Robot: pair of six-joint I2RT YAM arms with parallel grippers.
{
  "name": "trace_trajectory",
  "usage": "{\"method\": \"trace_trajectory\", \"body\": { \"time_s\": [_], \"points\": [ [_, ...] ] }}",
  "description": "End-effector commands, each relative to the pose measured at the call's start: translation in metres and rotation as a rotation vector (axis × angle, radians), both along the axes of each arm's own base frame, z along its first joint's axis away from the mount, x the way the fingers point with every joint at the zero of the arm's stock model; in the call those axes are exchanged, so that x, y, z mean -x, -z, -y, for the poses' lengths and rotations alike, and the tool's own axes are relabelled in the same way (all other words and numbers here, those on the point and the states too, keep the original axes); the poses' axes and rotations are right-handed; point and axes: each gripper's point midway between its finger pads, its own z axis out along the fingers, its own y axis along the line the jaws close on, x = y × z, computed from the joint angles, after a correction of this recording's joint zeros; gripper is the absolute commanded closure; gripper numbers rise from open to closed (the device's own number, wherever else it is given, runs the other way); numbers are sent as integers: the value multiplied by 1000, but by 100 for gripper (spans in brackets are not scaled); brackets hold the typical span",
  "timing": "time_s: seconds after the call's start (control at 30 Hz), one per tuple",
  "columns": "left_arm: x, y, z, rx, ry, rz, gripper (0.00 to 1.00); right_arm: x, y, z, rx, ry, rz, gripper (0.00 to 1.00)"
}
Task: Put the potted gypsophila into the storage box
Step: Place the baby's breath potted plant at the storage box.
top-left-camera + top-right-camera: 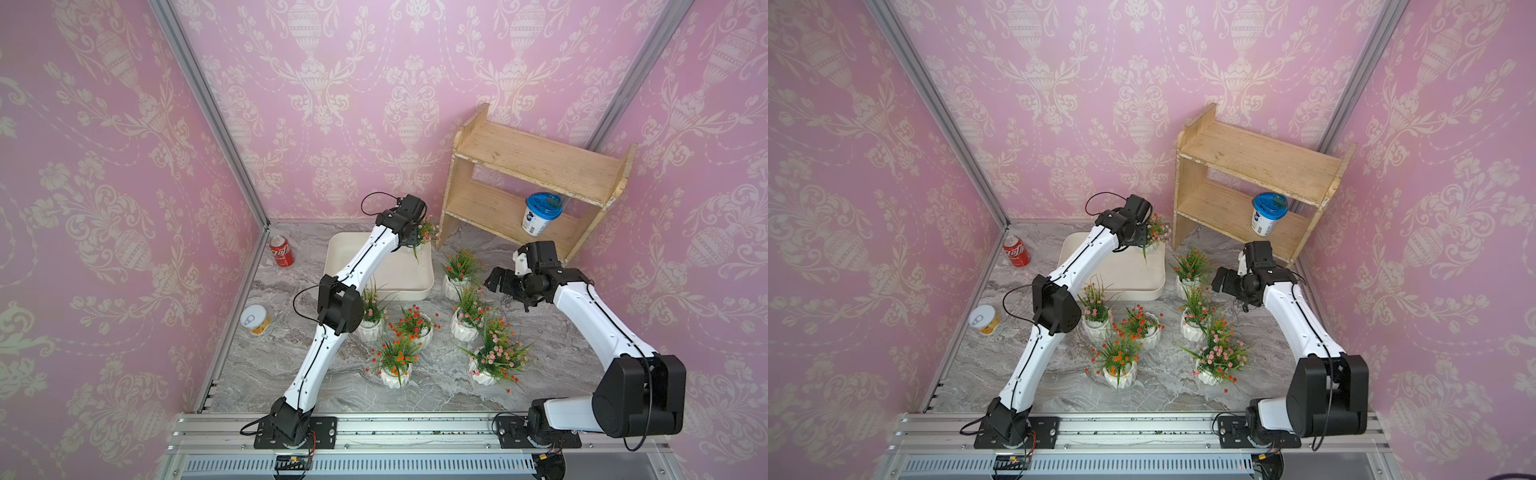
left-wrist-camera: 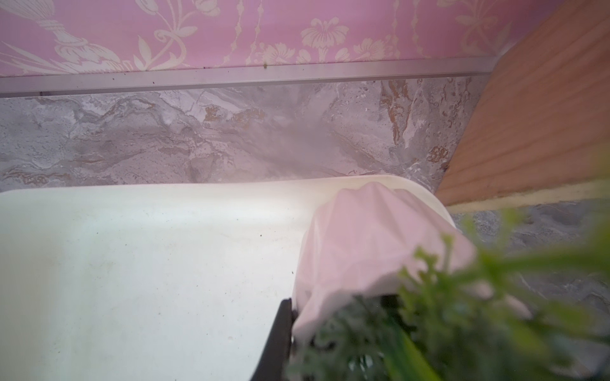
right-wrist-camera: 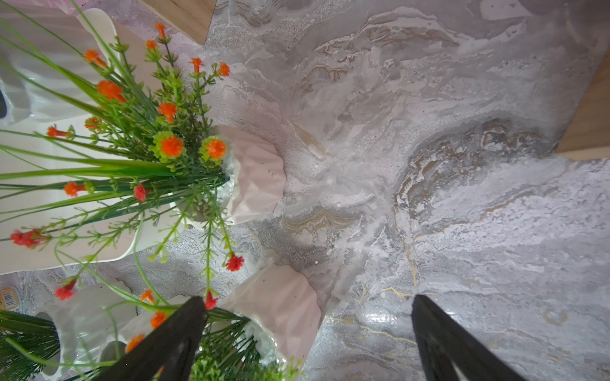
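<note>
Nearest, on grey marbled tabletop [image 1: 552, 365]: six small white ribbed pots [image 1: 395, 377] of green sprigs, outside shallow cream-white plastic storage box [image 1: 415, 293]. Beside them, right gripper [image 1: 498, 282] spread wide, empty. Farther, left gripper [image 1: 413, 239] clenched on seventh white ribbed pot [image 2: 373, 237] over box's far corner. Illegible: white script on red drinks can [image 1: 281, 250], label on blue-lidded white tub [image 1: 540, 218] on wooden two-tier shelf [image 1: 536, 162].

Walls [image 1: 374, 104]: pink, cream floral damask. Table [image 1: 340, 390]: grey marble veining, tan streaks. Box [image 1: 415, 293]: plain cream-white. Pots [image 1: 395, 378]: white, ribbed, with green sprigs; blossoms pink, red or orange. Far pot [image 1: 428, 232], at box's 1 o'clock: pink blossoms. Shelf [image 1: 536, 162]: pale wood. Cup [image 1: 540, 218]: white, blue lid. Can [image 1: 281, 251], box's 9 o'clock: red. Tin [image 1: 254, 320], 8 o'clock: yellow, silver top. Arms [image 1: 598, 328]: white, black joints.
</note>
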Motion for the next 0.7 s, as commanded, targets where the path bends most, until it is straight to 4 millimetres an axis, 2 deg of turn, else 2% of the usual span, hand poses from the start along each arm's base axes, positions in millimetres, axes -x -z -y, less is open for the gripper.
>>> {"method": "trace_trajectory", "body": {
  "time_s": [0.0,0.37,0.67],
  "points": [
    [-14,-5,2,17,-23,63,100,-1,7,3,7,-7,-12,0],
    [-14,12,5,30,-29,31,100,1,15,4,1,-8,-29,0],
    [-14,19,10,57,-31,17,100,3,14,4,-4,-7,-28,0]
  ]
}}
